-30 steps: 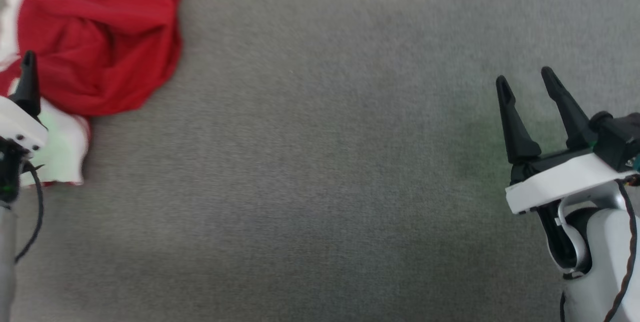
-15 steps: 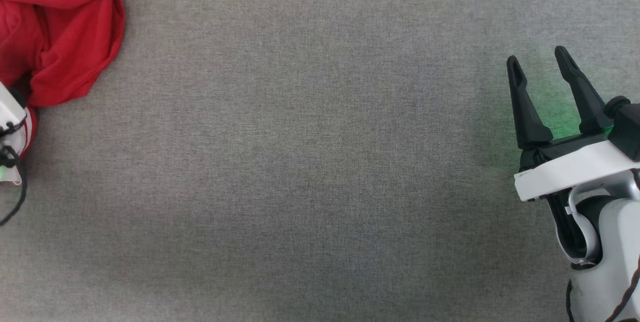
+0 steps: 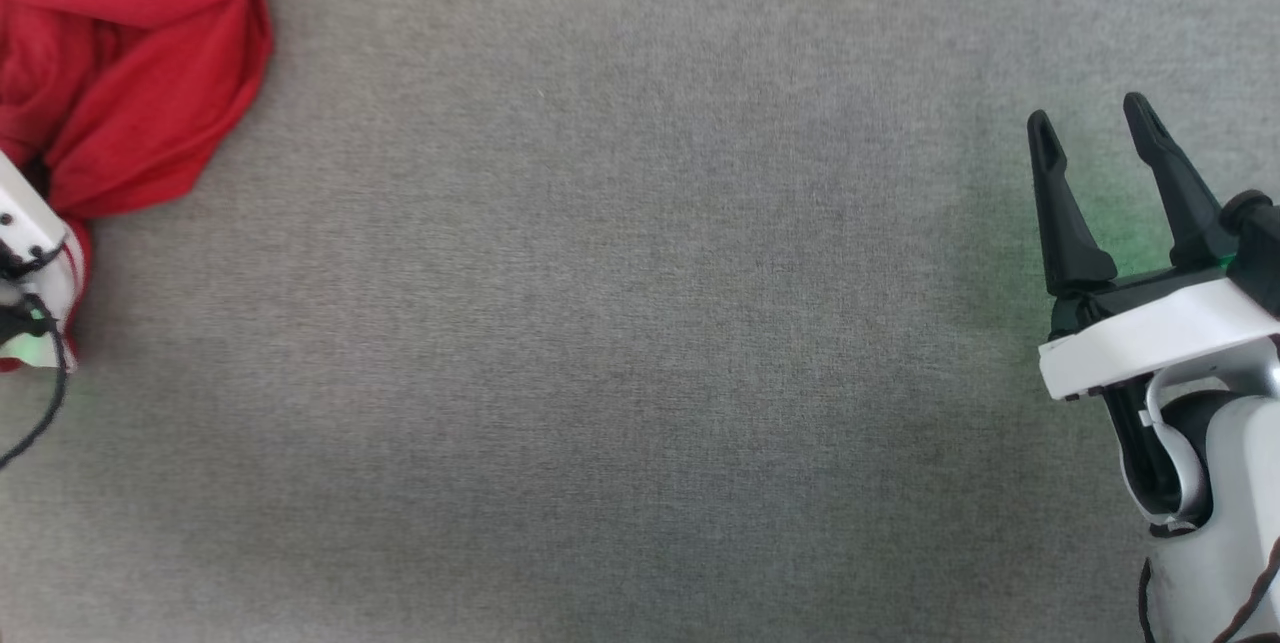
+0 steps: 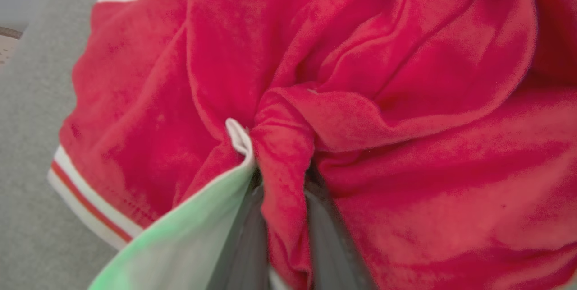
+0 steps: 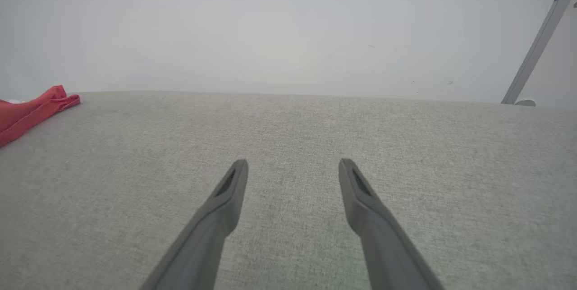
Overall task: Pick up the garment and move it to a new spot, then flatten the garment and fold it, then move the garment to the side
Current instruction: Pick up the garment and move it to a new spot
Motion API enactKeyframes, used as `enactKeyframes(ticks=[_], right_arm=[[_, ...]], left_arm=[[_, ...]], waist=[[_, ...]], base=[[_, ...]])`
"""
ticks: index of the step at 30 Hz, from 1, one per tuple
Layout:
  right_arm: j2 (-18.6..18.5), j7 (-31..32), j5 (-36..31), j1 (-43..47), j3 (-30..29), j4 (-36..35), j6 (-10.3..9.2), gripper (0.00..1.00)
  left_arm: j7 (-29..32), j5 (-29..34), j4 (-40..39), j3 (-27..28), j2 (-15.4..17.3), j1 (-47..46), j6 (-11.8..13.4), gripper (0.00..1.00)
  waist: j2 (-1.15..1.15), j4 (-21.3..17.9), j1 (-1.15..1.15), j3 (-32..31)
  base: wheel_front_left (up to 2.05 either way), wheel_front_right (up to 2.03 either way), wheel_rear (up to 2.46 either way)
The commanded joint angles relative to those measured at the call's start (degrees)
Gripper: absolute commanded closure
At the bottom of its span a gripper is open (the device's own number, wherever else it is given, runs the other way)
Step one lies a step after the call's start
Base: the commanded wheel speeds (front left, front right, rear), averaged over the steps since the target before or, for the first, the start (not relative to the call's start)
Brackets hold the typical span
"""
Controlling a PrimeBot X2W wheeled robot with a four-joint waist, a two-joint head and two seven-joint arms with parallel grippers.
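**Head view:** garment (image 3: 130,53), crumpled red knit, lies at upper-left corner on grey woven cloth surface (image 3: 640,323) and runs off the frame edge. R gripper (image 3: 1090,113) sits lower right, fingers spread, nothing between them. Wide bare cloth separates it from the garment.

**L wrist view:** L gripper (image 4: 283,181) is clenched on a raised red fold of the garment. White sleeve panel (image 4: 189,236), green-tinted, lies beside the fingers. Red-and-white striped trim (image 4: 90,204) marks the hem edge.

**R wrist view:** R gripper fingers stand apart above the surface. Garment edge shows far left. Pale wall (image 5: 288,24) rises behind the surface's far edge. Slanted grey bar (image 5: 536,46) at upper right.
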Motion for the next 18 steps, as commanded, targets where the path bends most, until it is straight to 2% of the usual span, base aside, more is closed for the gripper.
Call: enactKeyframes(ticks=[1,4,9,18], right_arm=[[0.3,-0.5,0.2,0.5,-0.1,0.2,0.0,0.0],[0.7,-0.9,0.6,1.3,-0.4,0.9,0.0,0.0],[1.3,-1.6,0.9,2.7,-0.8,2.1,0.0,0.0],[2.3,-2.6,1.4,6.0,-1.9,3.8,0.0,0.0]], left_arm=[[-0.3,0.5,0.6,-0.8,-1.4,2.4,-0.4,1.0],[-3.4,1.0,-2.0,-1.7,1.1,0.7,-0.6,1.0],[-7.5,2.0,-7.8,-5.1,2.8,0.3,-0.6,1.0],[-9.9,2.3,-19.8,-10.1,7.6,0.7,-0.7,1.0]], waist=[[0.0,1.0,0.0,-1.9],[0.0,2.0,0.0,-4.4],[0.0,3.7,0.0,-8.9],[0.0,6.5,0.0,-16.1]], base=[[0.0,0.0,0.0],[0.0,0.0,0.0],[0.0,0.0,0.0],[0.0,0.0,0.0]])
